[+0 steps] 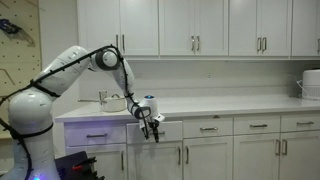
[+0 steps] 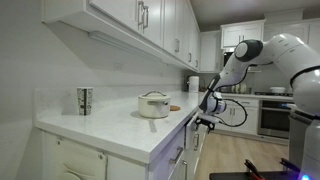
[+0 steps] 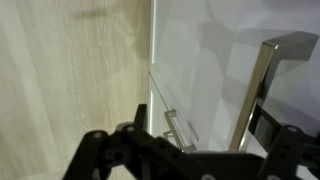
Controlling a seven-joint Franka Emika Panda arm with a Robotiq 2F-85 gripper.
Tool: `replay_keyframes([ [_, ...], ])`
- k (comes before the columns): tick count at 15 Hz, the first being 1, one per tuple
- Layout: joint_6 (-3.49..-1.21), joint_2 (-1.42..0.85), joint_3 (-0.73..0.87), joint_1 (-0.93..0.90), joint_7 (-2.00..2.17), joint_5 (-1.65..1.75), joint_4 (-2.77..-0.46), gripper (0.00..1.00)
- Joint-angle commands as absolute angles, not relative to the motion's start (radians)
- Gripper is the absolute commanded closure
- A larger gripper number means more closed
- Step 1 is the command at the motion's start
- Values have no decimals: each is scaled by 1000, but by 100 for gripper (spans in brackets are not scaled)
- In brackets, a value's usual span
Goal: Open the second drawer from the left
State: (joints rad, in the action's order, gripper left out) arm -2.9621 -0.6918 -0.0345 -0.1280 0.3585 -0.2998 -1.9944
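Note:
The second drawer from the left (image 1: 172, 130) is a shallow white front under the counter. My gripper (image 1: 150, 125) hangs right in front of it and partly hides its silver bar handle in that view. In an exterior view my gripper (image 2: 205, 121) sits just off the counter's front edge. In the wrist view the silver handle (image 3: 258, 85) runs close by, just inside the right finger. My gripper (image 3: 195, 155) has its dark fingers spread apart around it. I cannot tell whether the drawer stands out from its neighbours.
Neighbouring drawers (image 1: 97, 135) (image 1: 208, 128) flank it, with tall cabinet doors (image 1: 205, 158) below. A white pot (image 2: 153, 104) and a printed cup (image 2: 85, 100) stand on the counter (image 2: 120, 130). An oven (image 2: 272, 112) is at the far end. Another handle (image 3: 176, 128) shows below.

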Motion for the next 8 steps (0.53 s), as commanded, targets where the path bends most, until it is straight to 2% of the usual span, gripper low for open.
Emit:
replay_keyframes([
  [1,-2913,-698,55,-117,350,-261,-2074,0],
  [8,-2949,-637,94,-132,364,-262,-2166,0],
])
